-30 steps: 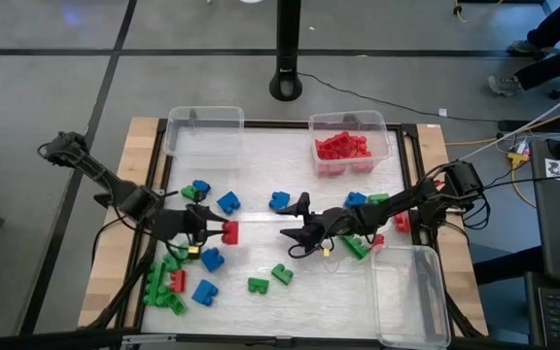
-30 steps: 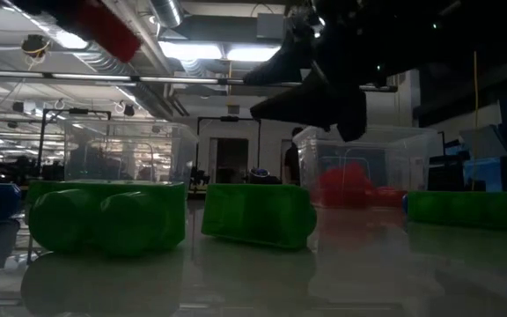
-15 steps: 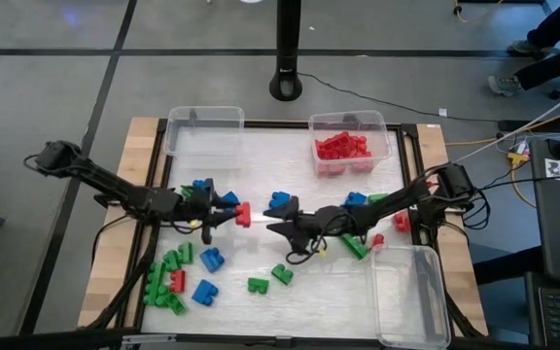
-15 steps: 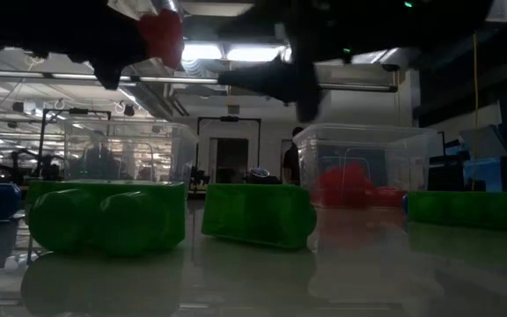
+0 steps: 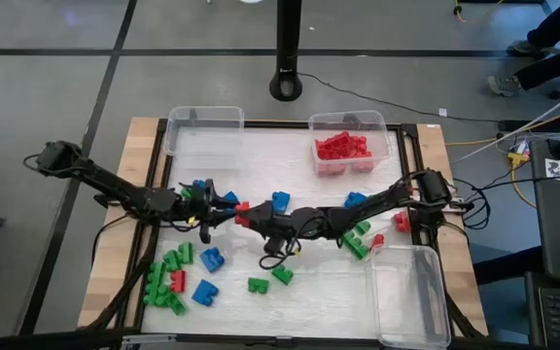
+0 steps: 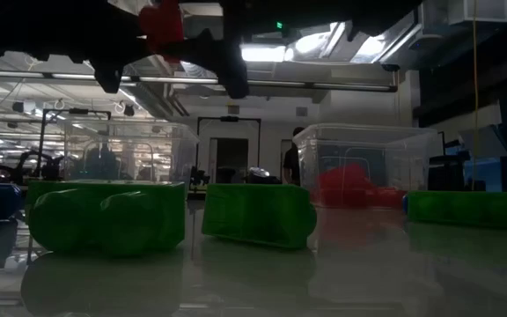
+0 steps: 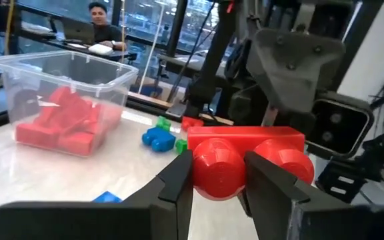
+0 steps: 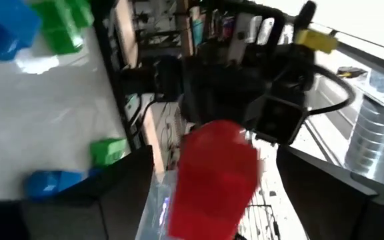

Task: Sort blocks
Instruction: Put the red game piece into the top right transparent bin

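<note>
From above, I hold the red block [image 5: 242, 207] up over mid-table in my left gripper [image 5: 233, 208], offered to the right gripper [image 5: 254, 218] for handover. Left wrist: fingers [image 7: 176, 180] pinch its round studs. Right wrist: jaws wide, the glossy block between them, not gripped.

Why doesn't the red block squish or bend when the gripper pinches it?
The red block is probably hard plastic: its edges look straight between the left gripper fingers. It looks light, since only a pinch holds it above the table. Its shiny round studs may be slippery, so it could slide out as the open right gripper takes it.
</note>
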Controlling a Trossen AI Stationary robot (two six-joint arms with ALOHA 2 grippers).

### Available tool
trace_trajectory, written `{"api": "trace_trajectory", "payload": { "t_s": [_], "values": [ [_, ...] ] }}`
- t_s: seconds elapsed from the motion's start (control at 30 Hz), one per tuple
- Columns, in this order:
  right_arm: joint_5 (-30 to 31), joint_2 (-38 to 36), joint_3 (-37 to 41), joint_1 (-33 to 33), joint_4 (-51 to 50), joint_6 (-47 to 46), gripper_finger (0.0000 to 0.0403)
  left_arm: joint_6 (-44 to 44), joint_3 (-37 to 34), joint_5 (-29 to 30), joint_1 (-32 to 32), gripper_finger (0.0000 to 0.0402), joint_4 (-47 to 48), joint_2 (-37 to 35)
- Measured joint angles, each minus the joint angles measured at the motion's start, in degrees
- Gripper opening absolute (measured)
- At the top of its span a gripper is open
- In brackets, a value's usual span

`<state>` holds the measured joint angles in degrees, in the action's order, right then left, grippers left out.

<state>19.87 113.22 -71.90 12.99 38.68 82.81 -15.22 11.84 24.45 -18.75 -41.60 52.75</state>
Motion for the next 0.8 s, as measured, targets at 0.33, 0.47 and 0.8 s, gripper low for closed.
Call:
{"api": "trace_trajectory", "payload": {
  "t_s": [0.33, 0.47, 0.8],
  "values": [
    [-0.55, 0.32, -1.24, -0.7, -0.74, -5.13, 0.0179, 2.4, 0.0, -0.33, -1.69, 0.0104, -1.65, 0.0],
    [-1.46, 0.32, -1.22, -0.74, -1.27, -6.05, 0.0142, 2.34, 0.0, -0.41, -1.68, 0.0104, -1.29, 0.0],
    [0.19, 0.32, -1.22, -0.65, -1.27, -6.02, 0.0144, 0.17, 0.0, -0.58, -0.26, 0.0153, -1.06, 0.0]
  ]
}}
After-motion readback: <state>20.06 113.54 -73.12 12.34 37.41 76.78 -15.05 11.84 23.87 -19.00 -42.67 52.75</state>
